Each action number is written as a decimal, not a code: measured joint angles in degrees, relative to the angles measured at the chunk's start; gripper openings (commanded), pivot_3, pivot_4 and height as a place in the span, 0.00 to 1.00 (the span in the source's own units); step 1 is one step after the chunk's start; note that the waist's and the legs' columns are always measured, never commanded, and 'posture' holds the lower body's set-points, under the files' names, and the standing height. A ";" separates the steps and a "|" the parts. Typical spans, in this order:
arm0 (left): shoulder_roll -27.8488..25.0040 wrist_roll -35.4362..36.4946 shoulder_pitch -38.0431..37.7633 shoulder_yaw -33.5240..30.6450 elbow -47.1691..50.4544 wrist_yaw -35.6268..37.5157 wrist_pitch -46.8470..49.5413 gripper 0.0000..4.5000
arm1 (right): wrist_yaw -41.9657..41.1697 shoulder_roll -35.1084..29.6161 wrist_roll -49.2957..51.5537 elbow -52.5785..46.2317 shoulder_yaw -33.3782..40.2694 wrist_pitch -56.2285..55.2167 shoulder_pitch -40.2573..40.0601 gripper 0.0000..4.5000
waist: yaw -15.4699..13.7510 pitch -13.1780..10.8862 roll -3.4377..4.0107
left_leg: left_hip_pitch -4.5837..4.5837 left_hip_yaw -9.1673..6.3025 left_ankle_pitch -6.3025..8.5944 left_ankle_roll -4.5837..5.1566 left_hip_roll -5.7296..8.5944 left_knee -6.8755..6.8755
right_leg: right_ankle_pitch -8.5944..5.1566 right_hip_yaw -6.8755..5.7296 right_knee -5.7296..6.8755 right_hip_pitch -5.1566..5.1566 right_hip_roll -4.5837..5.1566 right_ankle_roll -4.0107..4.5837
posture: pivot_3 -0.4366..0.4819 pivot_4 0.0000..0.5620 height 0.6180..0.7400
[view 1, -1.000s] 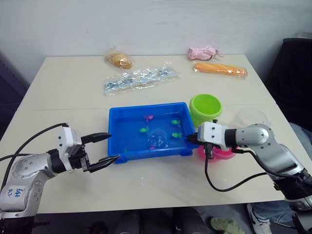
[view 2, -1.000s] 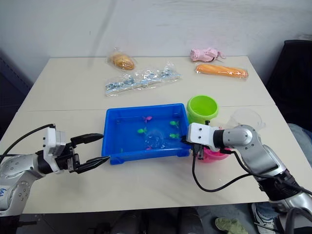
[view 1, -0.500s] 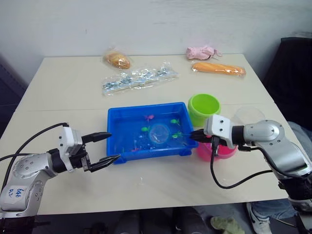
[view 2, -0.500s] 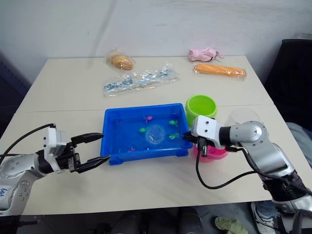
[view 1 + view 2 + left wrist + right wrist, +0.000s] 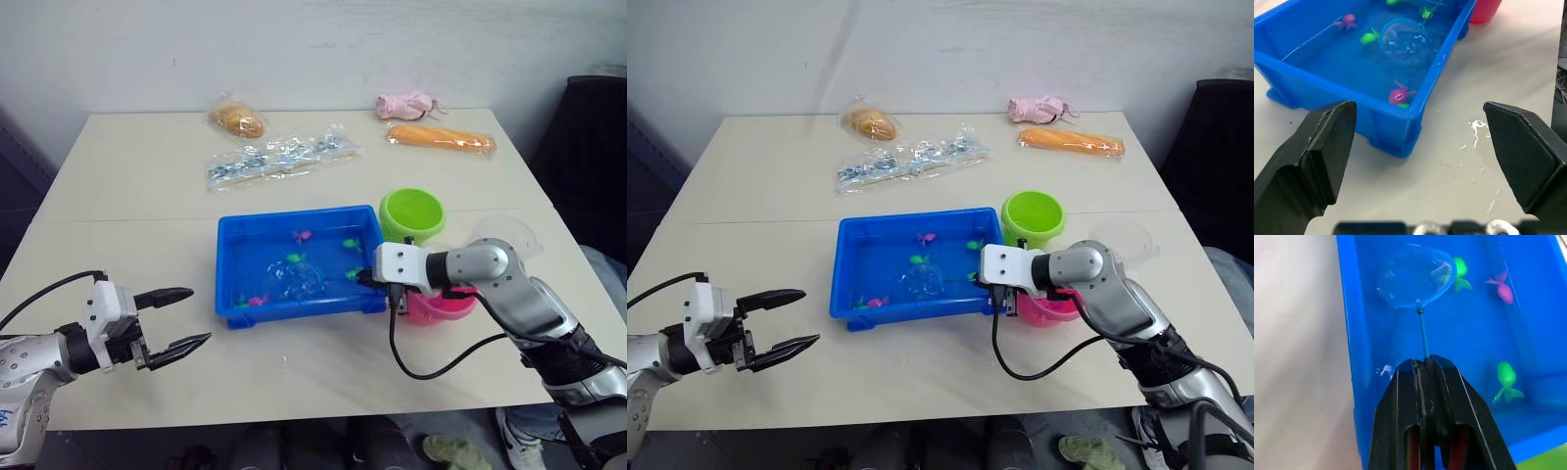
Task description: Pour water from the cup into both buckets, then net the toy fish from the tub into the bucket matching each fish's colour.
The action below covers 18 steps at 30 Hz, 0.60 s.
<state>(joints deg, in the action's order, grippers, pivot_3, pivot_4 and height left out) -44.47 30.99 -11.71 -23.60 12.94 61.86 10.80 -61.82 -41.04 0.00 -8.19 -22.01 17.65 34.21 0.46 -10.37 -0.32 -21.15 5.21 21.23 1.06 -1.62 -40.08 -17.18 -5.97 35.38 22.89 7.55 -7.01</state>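
Observation:
The blue tub [image 5: 224,279] of water sits mid-table with several toy fish in it, among them a pink one [image 5: 257,301] and a green one [image 5: 292,258]. My right gripper [image 5: 363,278] is shut on the thin handle of a small round net [image 5: 1415,276], whose hoop lies in the water at the tub's middle. The green bucket [image 5: 412,214] stands at the tub's far right corner. The pink bucket [image 5: 443,307] is behind my right wrist. The clear cup [image 5: 509,233] stands right of both buckets. My left gripper [image 5: 184,317] hangs open left of the tub, holding nothing.
At the back of the table lie a bagged bun [image 5: 238,119], a clear packet [image 5: 281,157], an orange packet [image 5: 441,138] and a pink bundle [image 5: 407,104]. Water drops [image 5: 1476,129] spot the table by the tub's front. A dark chair [image 5: 588,147] stands at the right.
My left gripper has drawn back leftward, away from the tub's corner. My right gripper has moved left over the tub's right rim, carrying the net down towards the tub's middle.

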 measured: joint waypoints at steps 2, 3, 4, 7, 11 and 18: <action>0.10 0.00 -0.52 -0.09 0.26 -0.12 0.00 0.99 | -0.21 1.75 -0.03 -0.03 -0.69 1.29 0.35 0.00 | 0.10 0.00 0.00 | 0.00 0.01 0.00 0.00 0.00 0.00 | 0.00 0.00 0.02 0.00 0.00 0.00 | 0.48 0.27 1.00; 0.17 0.02 -0.80 -0.21 0.32 -0.17 -0.01 0.99 | -0.21 3.21 -0.08 -0.04 -1.46 2.68 1.04 0.00 | 0.28 0.00 0.00 | 0.00 0.01 0.00 0.00 0.00 0.00 | 0.00 0.00 0.04 0.01 0.00 0.00 | 0.48 0.27 1.00; 0.20 0.03 -1.06 -0.25 0.36 -0.18 -0.02 0.99 | -0.18 4.46 -0.06 -0.21 -1.99 3.73 1.62 0.00 | 0.44 0.00 0.00 | 0.00 0.01 0.00 0.00 -0.01 0.00 | 0.00 0.00 0.04 0.02 0.00 0.00 | 0.48 0.27 1.00; 0.23 0.06 -1.95 -0.49 0.81 -0.39 -0.01 0.99 | 0.13 8.27 0.33 -0.50 -2.71 7.07 2.63 0.00 | 0.87 0.00 0.01 | -0.03 -0.01 0.00 -0.01 0.00 0.01 | -0.01 -0.02 0.05 0.04 0.02 0.02 | 0.48 0.27 1.00; 0.50 0.56 -2.32 -1.19 2.02 -1.20 0.55 0.99 | 0.05 9.76 0.64 -0.48 -2.72 10.25 3.32 0.00 | 1.09 0.00 0.00 | -0.04 -0.01 0.01 0.01 0.04 0.01 | -0.01 -0.03 0.05 0.04 0.08 0.02 | 0.48 0.27 1.00; 0.51 0.70 -2.29 -1.29 2.37 -1.97 1.21 0.99 | 0.01 11.53 1.61 0.23 -2.72 12.35 4.08 0.00 | 1.21 0.00 0.01 | -0.05 0.04 0.02 -0.02 0.00 0.02 | -0.01 -0.03 0.10 0.14 0.03 0.02 | 0.48 0.27 1.00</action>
<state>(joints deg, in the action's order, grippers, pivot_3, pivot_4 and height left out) -43.95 31.69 -14.00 -24.89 15.30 59.89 12.01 -61.80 -29.51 1.60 -7.96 -24.72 30.00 38.29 1.67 -10.37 -0.32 -21.20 5.25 21.26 1.04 -1.62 -40.06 -17.20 -6.00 35.47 23.03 7.58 -6.98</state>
